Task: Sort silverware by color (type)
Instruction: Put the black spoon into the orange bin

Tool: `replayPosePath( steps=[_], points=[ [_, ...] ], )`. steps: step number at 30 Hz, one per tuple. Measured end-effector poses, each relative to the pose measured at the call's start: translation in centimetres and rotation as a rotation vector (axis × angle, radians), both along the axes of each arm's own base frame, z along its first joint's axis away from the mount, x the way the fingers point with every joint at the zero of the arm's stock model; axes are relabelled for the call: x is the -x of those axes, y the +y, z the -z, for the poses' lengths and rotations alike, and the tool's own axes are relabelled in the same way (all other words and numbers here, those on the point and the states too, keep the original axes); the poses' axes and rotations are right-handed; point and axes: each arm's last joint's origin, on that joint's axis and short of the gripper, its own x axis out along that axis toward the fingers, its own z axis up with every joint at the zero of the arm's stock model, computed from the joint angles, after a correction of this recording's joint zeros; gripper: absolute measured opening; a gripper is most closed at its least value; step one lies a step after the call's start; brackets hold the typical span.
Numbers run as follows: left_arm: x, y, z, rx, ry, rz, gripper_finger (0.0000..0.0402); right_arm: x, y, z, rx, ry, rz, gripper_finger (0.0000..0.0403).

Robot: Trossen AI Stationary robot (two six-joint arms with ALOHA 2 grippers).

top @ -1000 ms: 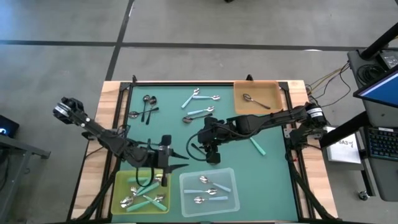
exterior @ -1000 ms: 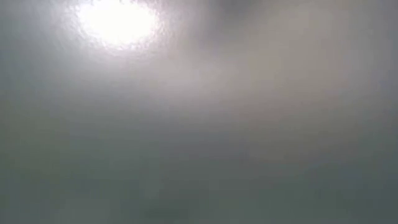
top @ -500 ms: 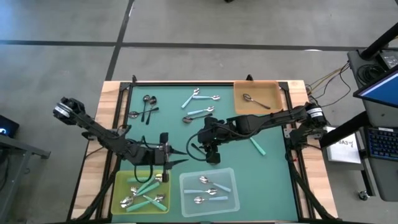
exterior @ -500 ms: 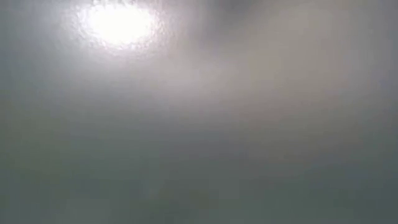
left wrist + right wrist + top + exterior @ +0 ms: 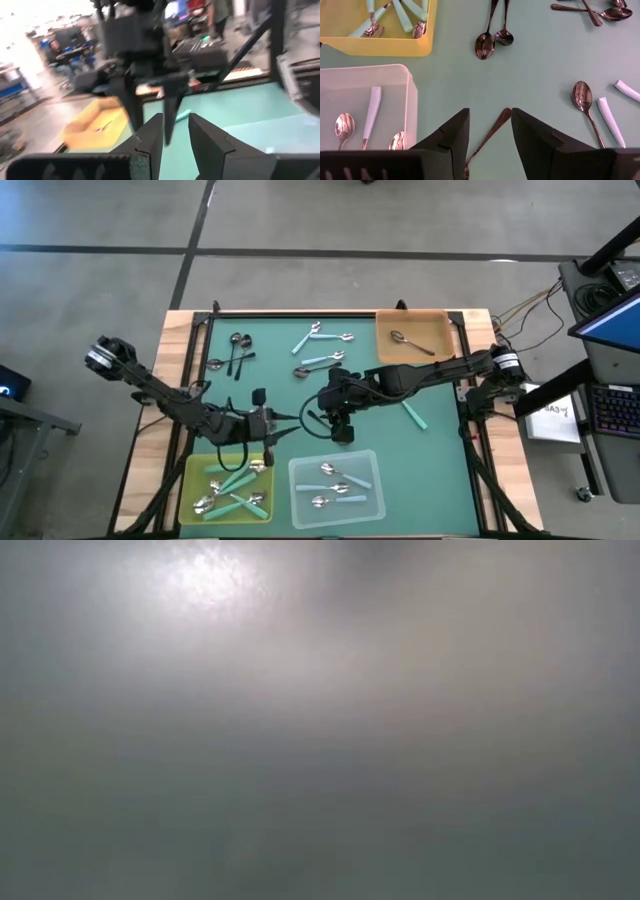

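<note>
Silverware lies loose on the green mat: black-handled spoons (image 5: 238, 350), light-blue ones (image 5: 318, 362) and a teal one (image 5: 413, 415). Teal spoons lie in the yellow tray (image 5: 190, 480), light-blue ones in the clear tray (image 5: 372, 502), and a black one in the orange tray (image 5: 440, 330). My right gripper (image 5: 490, 137) hangs open over mid-mat (image 5: 338, 420), slanting down. A black spoon handle (image 5: 495, 129) lies on the mat below the gap between its fingers. My left gripper (image 5: 175, 135) is open and holds nothing. It points level at the right gripper from beside the yellow tray's far edge (image 5: 295, 422).
More spoons lie toward the mat's far side (image 5: 582, 95), with a black-handled pair (image 5: 492, 42) beside the yellow tray (image 5: 395, 47). The two grippers stand close together at mid-mat. The low view shows only haze. A person sits in the room beyond the table (image 5: 55, 50).
My left gripper has swung its fingertips away from the yellow tray toward the table's far edge and now points level at the right gripper. The right arm has kept still.
</note>
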Motion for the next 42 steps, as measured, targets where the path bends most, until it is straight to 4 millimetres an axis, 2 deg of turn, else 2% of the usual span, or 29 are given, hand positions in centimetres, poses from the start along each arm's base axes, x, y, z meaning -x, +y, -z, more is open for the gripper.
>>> replayPosePath(
  steps=[5,11,15,19,22,30,34,42],
  points=[
    [1.0,1.3,1.4,0.017,0.154,-0.190,0.0078,0.0,0.0,0.0,0.000,0.000,0.000,0.0141],
    [3.2,5.4,3.7,0.182,0.442,-0.381,0.0078,0.0,0.0,0.0,0.000,-0.003,0.000,0.0134],
    [4.1,7.2,4.9,0.373,0.676,-0.318,0.0078,0.0,0.0,0.0,0.000,-0.004,0.000,0.0133],
    [5.1,7.2,6.5,0.484,0.882,-0.183,0.0078,0.0,0.0,0.0,0.000,-0.004,0.000,0.0135],
    [6.1,7.2,7.6,0.510,1.000,-0.155,0.0078,0.0,0.0,0.0,0.000,-0.004,0.000,0.0133],
    [7.1,7.6,8.7,0.440,1.084,-0.175,0.0078,0.0,0.0,0.0,-0.001,-0.004,0.000,0.0138],
    [7.7,8.1,9.5,0.369,1.089,-0.255,0.0078,0.0,0.0,0.0,0.000,-0.004,0.000,0.0141],
    [8.0,8.9,10.1,0.360,1.089,-0.314,0.0078,0.0,0.0,0.0,0.000,-0.004,0.000,0.0133]
  ],
)
